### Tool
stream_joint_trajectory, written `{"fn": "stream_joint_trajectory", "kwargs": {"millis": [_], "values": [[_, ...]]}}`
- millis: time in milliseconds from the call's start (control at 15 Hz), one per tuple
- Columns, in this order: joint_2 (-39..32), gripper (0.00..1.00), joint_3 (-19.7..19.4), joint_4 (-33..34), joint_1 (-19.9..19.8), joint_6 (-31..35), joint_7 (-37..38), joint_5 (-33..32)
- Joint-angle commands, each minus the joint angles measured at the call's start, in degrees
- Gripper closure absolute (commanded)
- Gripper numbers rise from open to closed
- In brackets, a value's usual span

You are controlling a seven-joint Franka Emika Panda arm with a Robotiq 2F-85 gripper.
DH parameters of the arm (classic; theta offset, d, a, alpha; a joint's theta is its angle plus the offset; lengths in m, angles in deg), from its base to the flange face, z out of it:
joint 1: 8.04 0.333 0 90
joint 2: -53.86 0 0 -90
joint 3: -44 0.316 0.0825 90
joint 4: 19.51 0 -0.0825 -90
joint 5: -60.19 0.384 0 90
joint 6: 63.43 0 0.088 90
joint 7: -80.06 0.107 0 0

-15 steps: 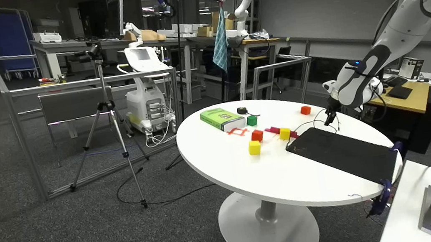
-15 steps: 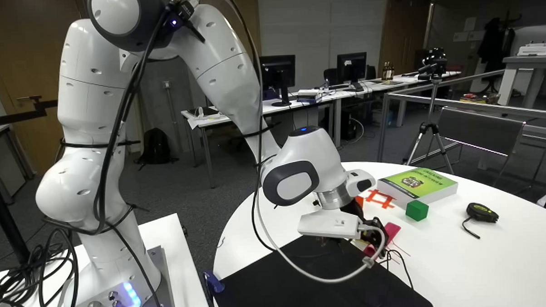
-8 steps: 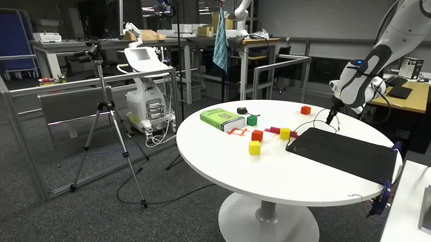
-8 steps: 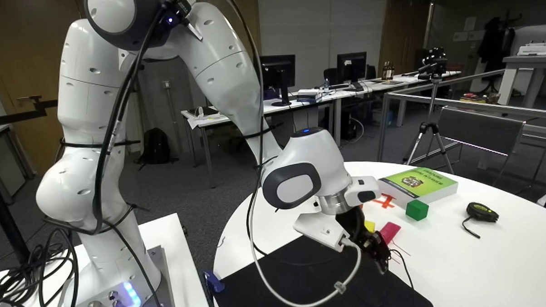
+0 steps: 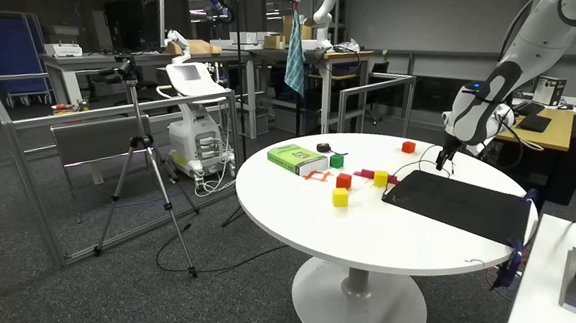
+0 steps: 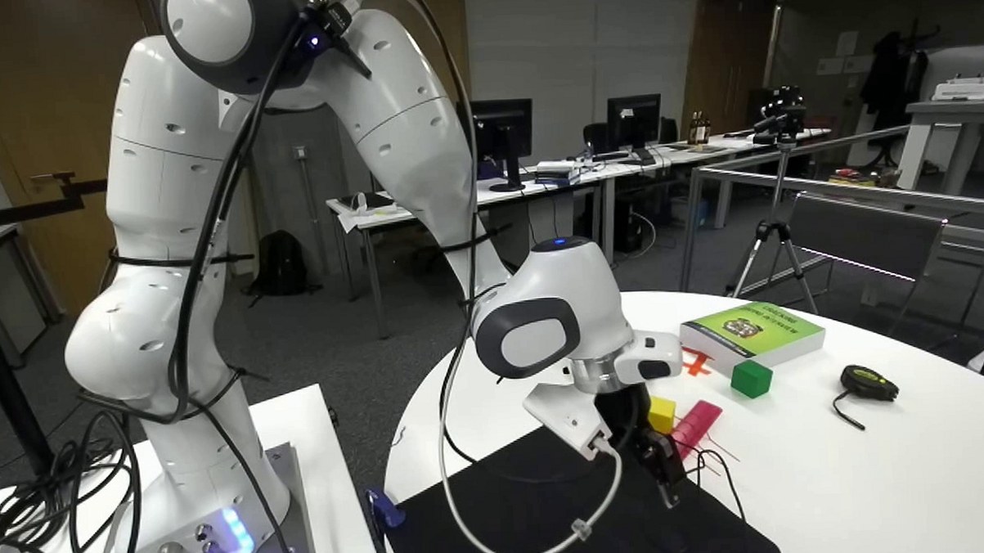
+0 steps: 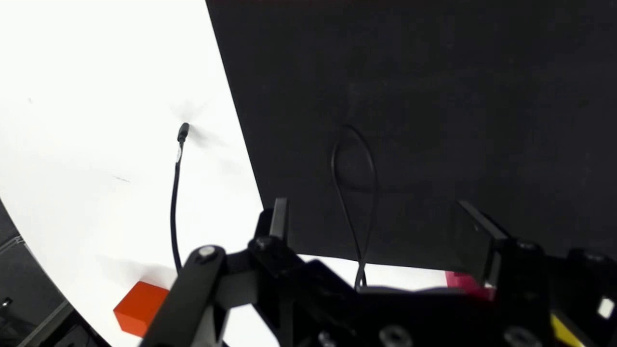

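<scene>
In the wrist view my gripper [image 7: 372, 201] stands open, its two fingers [image 7: 280, 219] wide apart and nothing gripped. A thin black cable loop [image 7: 336, 178] shows between them against the black mat [image 7: 434, 120]; I cannot tell its height relative to the fingertips. In an exterior view the gripper [image 6: 668, 493] points down over the mat's far part, close to the black cable [image 6: 728, 477]. A magenta strip [image 6: 698, 423] and a yellow cube [image 6: 661, 415] lie just behind it. The gripper [image 5: 439, 165] appears small and dark in an exterior view, by the mat's edge.
The round white table [image 5: 295, 211] also bears a green book [image 5: 296, 157], a green cube [image 5: 336, 161], a tape measure [image 5: 323, 147], two red cubes, one of them [image 5: 408, 147] off by itself, and another yellow cube [image 5: 340, 197]. A cable end [image 7: 183, 130] lies beside the mat.
The wrist has turned and tilted, so the fingers point more steeply down and sit lower over the mat. The yellow cube and magenta strip show more behind it. Objects on the table have stayed put.
</scene>
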Motion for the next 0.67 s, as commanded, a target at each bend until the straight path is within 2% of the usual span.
{"fn": "stream_joint_trajectory", "kwargs": {"millis": [0, 200, 600], "values": [[-0.8, 0.09, 2.0, 1.6, -0.9, -1.8, 2.7, -1.3], [-2.4, 0.15, 2.3, 3.1, -0.5, -1.4, 4.0, -1.3], [-5.7, 0.13, 2.5, 6.3, -0.2, -1.3, 5.8, -1.1]]}}
